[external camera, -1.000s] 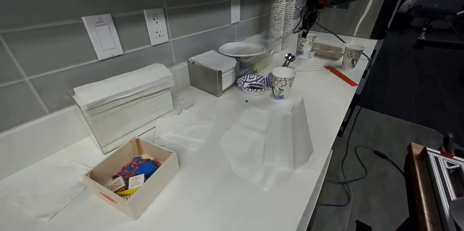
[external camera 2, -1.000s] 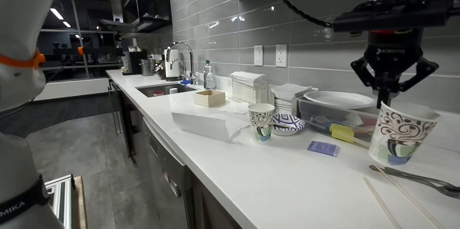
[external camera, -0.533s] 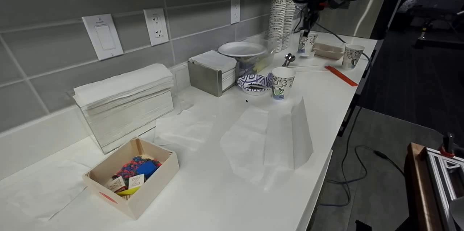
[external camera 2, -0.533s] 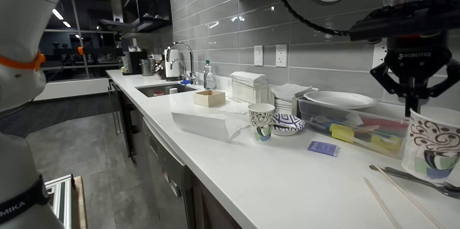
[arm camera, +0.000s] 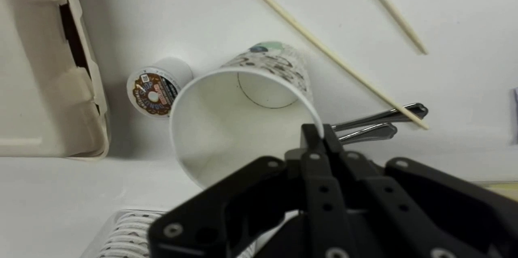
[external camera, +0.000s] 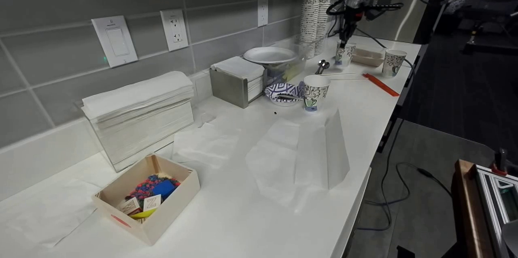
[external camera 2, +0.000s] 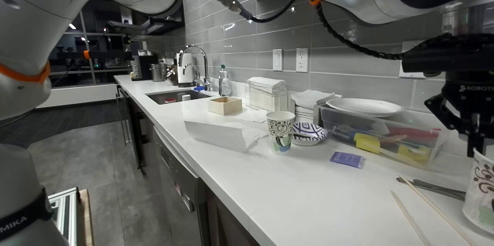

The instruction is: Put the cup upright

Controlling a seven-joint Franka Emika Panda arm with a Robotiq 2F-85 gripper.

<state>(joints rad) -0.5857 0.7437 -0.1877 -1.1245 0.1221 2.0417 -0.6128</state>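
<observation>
My gripper is shut on the rim of a patterned paper cup, with one finger inside the cup and one outside. The cup's mouth faces up toward the wrist camera and its inside is visible. In an exterior view the cup is cut off by the right edge, below the gripper. It stands nearly upright with a slight tilt there. I cannot tell whether its base touches the counter. In an exterior view the cup and gripper are small and far back.
A coffee pod and a cardboard tray lie beside the held cup. Spoons and wooden chopsticks lie on its other side. Other upright cups, cup stacks and a clear bin stand nearby.
The gripper has carried the cup to the right and lower in an exterior view, past the clear bin and over beyond the spoons. The grip on the rim looks the same.
</observation>
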